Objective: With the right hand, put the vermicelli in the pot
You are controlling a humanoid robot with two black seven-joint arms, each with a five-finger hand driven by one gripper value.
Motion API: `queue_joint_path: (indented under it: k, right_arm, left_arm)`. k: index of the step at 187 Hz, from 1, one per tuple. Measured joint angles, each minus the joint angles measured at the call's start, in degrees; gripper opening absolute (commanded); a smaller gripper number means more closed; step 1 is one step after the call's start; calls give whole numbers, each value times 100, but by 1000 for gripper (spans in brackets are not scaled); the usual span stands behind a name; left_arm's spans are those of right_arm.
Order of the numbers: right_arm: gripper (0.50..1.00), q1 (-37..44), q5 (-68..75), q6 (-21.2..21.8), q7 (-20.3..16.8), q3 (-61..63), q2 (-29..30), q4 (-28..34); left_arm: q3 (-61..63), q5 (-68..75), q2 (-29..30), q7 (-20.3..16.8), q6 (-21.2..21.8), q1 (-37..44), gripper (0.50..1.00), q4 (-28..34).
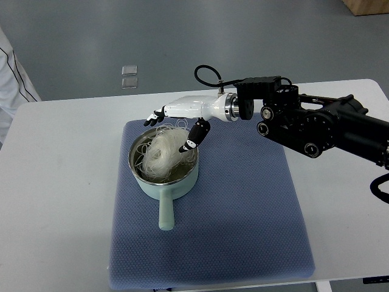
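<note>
The right hand (176,125) hangs just over the far rim of the pot (163,159), its arm coming in from the right edge of the pic. The fingers (153,117) are spread and relaxed, the thumb pointing down toward the noodles, and as far as I can see they hold nothing. The vermicelli (163,152) is already inside the pot, a white nest approx. in the middle, w/ some loose strands going up to the rim on the far side, near the hand. I cannot tell if any strand is caught on a fingertip, it is too fine to see. The pot stands on a blue mat (243,207) on the white table (61,182), handle toward the robot. So the task looks almost done, only the hand must go away. Risks from here, in my judgement: if a strand clings to the thumb or a finger, lifting the hand can pull part of the nest out over the rim; if the hand moves sideways too low, it can hit the rim and push or tip the pot, which is light and not fixed. A person's sleeve (12,79) shows at the left edge, well apart. The left arm is not visible.
</note>
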Motion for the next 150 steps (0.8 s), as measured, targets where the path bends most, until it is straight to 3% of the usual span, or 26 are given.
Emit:
queue_joint_path:
  k: [60, 116, 150]
  right_arm:
    - [901, 62, 420, 92, 45, 777, -211, 0]
    - [909, -822, 2892, -16, 45, 2403, -183, -368]
    - [913, -1462, 4478, -397, 45, 3139, -168, -732]
  left_arm:
    - [0, 3, 0, 0, 0, 0, 1000, 0]
    - [0, 3, 0, 0, 0, 0, 1000, 0]
    - [0, 3, 0, 1, 0, 0, 1000, 0]
